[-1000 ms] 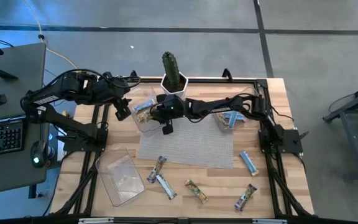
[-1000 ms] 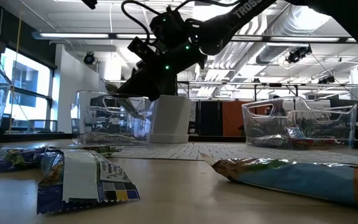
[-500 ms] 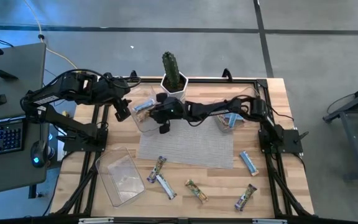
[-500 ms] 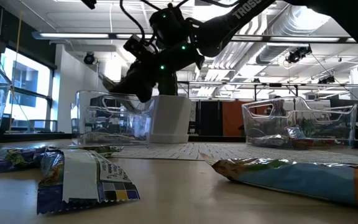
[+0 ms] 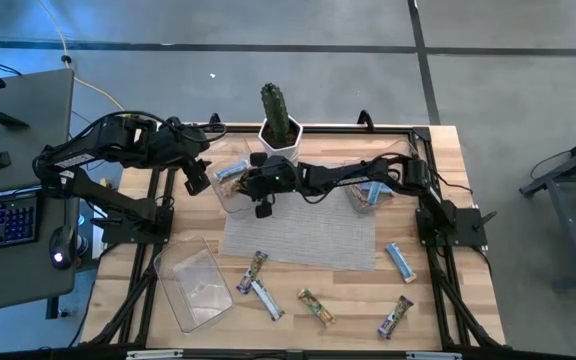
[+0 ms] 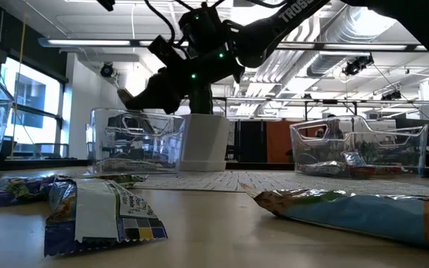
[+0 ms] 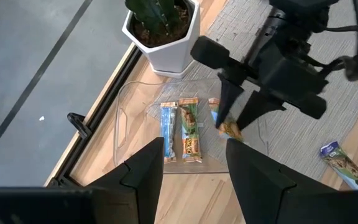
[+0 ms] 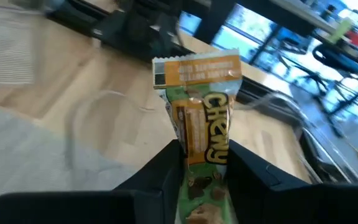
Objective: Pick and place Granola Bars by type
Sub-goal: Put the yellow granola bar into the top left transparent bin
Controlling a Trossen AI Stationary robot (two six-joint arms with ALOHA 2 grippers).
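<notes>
My right gripper (image 5: 244,182) reaches from the table's right over a clear tub (image 5: 230,192) beside the cactus pot and is shut on a tan-and-green granola bar (image 8: 201,118). The left wrist view shows the same bar (image 7: 228,128) just above the tub (image 7: 129,118), where two bars (image 7: 180,129) lie flat on the floor. My left gripper (image 7: 194,180) hangs open and raised at the table's left, by the tub. Several more bars (image 5: 315,307) lie loose on the near part of the table. My right gripper pinches the bar's near end (image 8: 201,160) between its two fingers. The fingers come from the table's right, slanting a little down, and lie along the bar. The bar sticks out past the fingertips, its orange-banded end (image 8: 196,67) free, lifted clear above the tub.
A second clear tub (image 5: 368,192) with bars stands at the far right, and a third tub (image 5: 196,288) lies at the near left. A grey mat (image 5: 303,232) covers the middle. A cactus in a white pot (image 5: 280,128) stands at the far edge.
My right gripper has tipped its fingers upward over the tub, from pointing down into it to nearer level, and shifted slightly toward the table's left. The bar has stayed between its fingers and its free end has risen.
</notes>
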